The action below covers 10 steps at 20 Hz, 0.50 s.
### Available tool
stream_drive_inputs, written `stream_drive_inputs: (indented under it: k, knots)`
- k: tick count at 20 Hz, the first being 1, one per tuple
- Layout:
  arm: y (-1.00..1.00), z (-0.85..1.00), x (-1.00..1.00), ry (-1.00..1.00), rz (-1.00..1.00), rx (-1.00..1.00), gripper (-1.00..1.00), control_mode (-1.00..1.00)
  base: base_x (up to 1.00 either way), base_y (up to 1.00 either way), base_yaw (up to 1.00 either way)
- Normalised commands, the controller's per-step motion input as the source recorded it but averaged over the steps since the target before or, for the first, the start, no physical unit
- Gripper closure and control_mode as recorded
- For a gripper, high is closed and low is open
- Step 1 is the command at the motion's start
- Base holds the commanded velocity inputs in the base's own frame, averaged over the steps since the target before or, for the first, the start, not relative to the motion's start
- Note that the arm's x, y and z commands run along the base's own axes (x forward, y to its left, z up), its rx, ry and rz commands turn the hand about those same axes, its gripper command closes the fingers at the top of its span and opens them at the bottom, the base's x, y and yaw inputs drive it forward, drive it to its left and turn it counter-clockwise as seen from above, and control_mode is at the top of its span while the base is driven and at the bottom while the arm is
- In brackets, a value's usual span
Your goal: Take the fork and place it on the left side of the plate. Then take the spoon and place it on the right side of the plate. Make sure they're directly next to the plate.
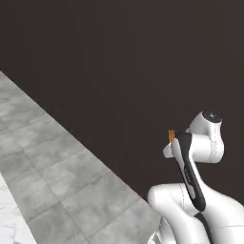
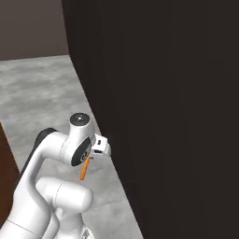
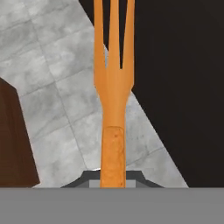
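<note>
In the left base view, a grey tiled floor (image 1: 62,181) ran diagonally along the left, with a pale marbled surface at the bottom left corner. A wide dark wall (image 1: 133,62) covered the rest. At the lower right the white arm (image 1: 200,157) was folded up high, and a short orange tip of the fork (image 1: 171,136) stuck up just beyond its wrist.

In the right base view, the grey floor (image 2: 42,93) lay on the left and the dark wall (image 2: 163,116) stood on the right. The arm (image 2: 70,149) rose from the lower left, its hand (image 2: 100,145) pointing toward the wall's edge. The fork (image 2: 84,171) hung tilted below the hand, well above the floor.

In the hand view, a brown wooden panel (image 3: 13,140) stood at the left edge over the tiled floor (image 3: 57,65). The fork (image 3: 113,100) ran straight up the middle, handle at the bottom and three tines reaching the top edge, with the dark wall (image 3: 183,87) to its right. The jaws were clenched on the fork's handle; the gripper (image 3: 113,178) showed as a dark grey piece at the handle's base. The fork was carried in the air, touching nothing but the jaws.
</note>
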Motion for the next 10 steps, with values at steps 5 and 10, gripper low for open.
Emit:
stream_drive_inputs:
  k: [5, 10]
  knots:
    - [0.00, 0.00, 0.00, 0.00, 0.00, 0.00, 1.00, 1.00, 1.00, 0.00, 0.62]
    - [0.00, 0.00, 0.00, 0.00, 0.00, 0.00, 1.00, 1.00, 1.00, 0.00, 0.49]
